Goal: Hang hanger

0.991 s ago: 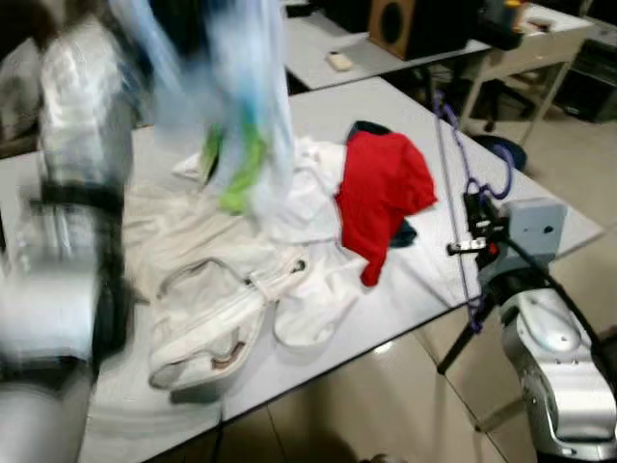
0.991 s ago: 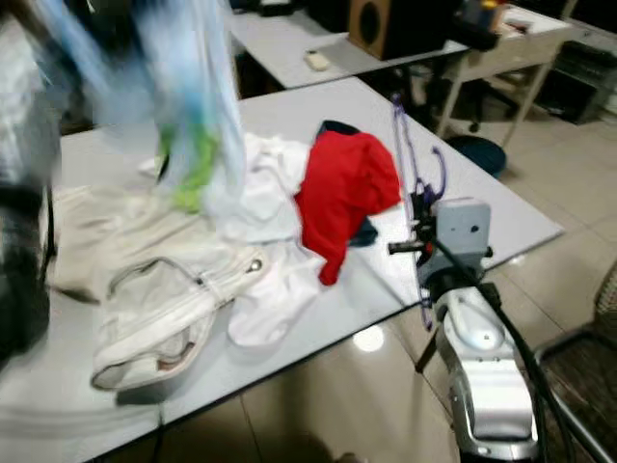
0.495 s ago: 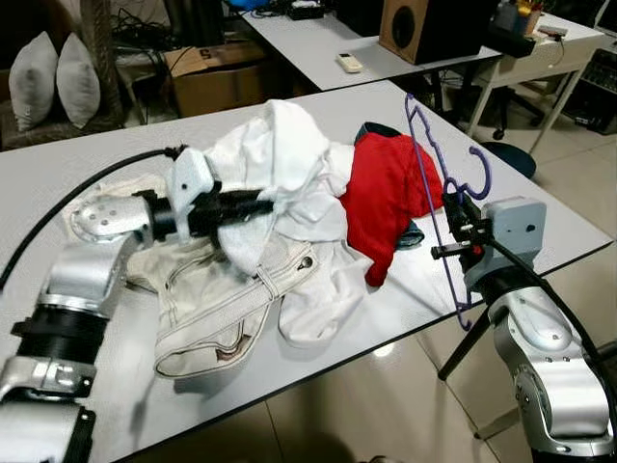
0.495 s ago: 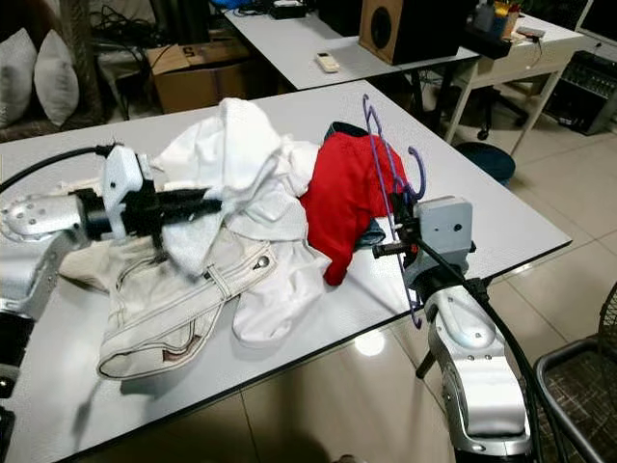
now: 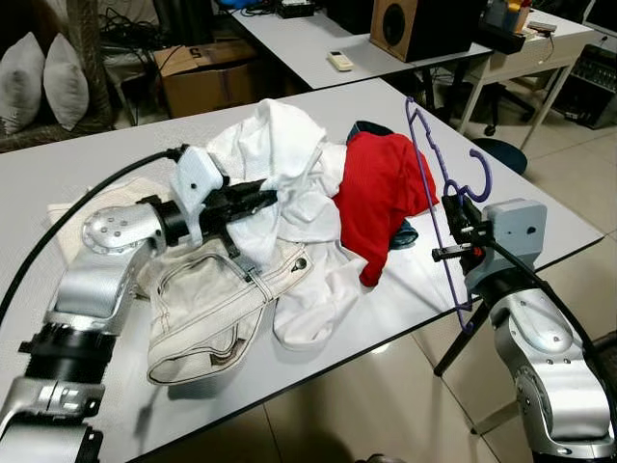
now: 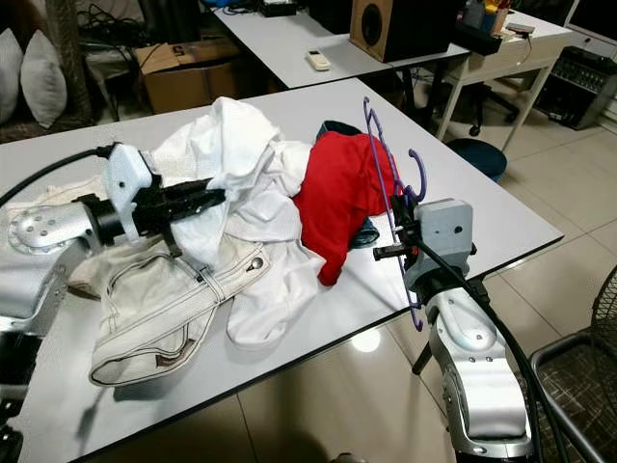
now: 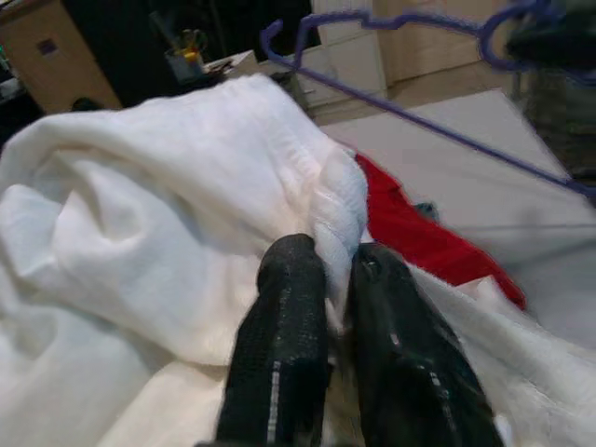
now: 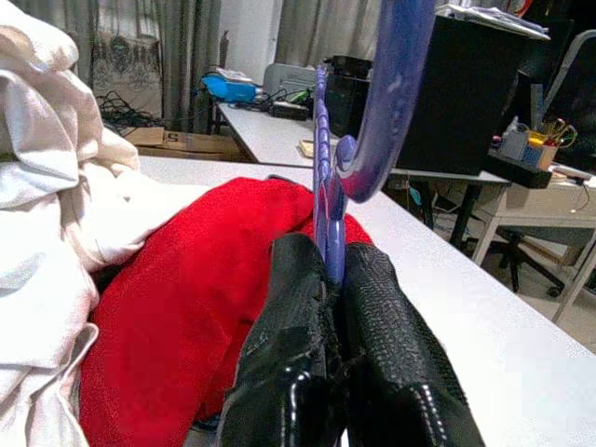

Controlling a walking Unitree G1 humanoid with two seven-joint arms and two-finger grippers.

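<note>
Right now the right gripper [image 5: 455, 224] is clamped on the thin purple plastic hanger [image 5: 434, 198], long axis upright, at the white table's [image 5: 540, 217] near right edge. Left of it, the left gripper [image 5: 253, 201] pinches the crumpled white cotton garment [image 5: 280, 145], nearer the clothes heap.

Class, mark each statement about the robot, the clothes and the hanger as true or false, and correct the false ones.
1. The right gripper holds a purple hanger. True.
2. The left gripper pinches the red garment. False: it is shut on the white garment.
3. The hanger lies flat on the table. False: it is held upright, above the table edge.
4. The red garment lies between the white garment and the hanger. True.
5. A beige garment lies on the table below the left gripper. True.
</note>
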